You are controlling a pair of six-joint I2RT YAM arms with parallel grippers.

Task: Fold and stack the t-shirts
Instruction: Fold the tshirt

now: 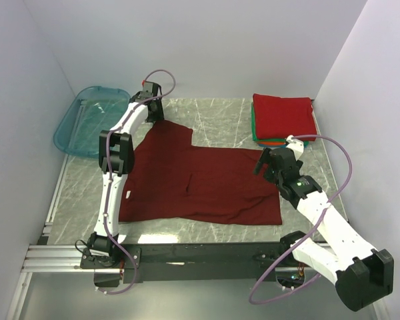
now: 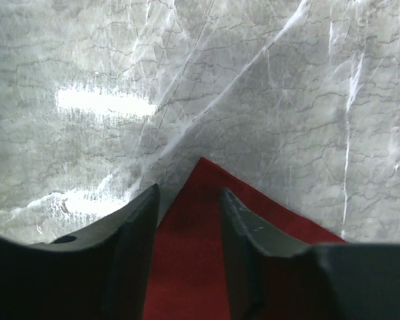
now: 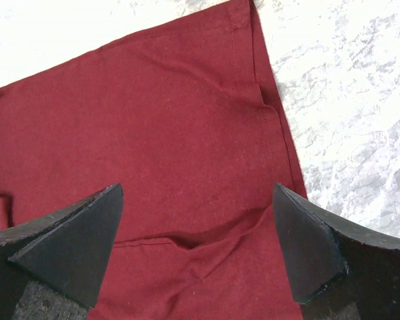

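Observation:
A dark maroon t-shirt [image 1: 207, 187] lies spread flat on the marble table. My left gripper [image 1: 153, 115] is open at the shirt's far left corner. In the left wrist view the pointed cloth corner [image 2: 190, 253] lies between and under its fingers, and the gripper [image 2: 189, 193] does not pinch it. My right gripper [image 1: 261, 162] is wide open over the shirt's right edge. In the right wrist view the gripper [image 3: 198, 190] hovers above a rumpled seam fold in the maroon cloth [image 3: 153, 100]. A folded stack stands at the back right: a bright red shirt [image 1: 283, 115] on top, with green and orange edges below.
A translucent teal tub [image 1: 93, 120] sits on the table's back left corner. White walls close in on three sides. A metal rail [image 1: 187, 253] runs along the near edge by the arm bases. Bare marble [image 1: 220, 120] shows behind the shirt.

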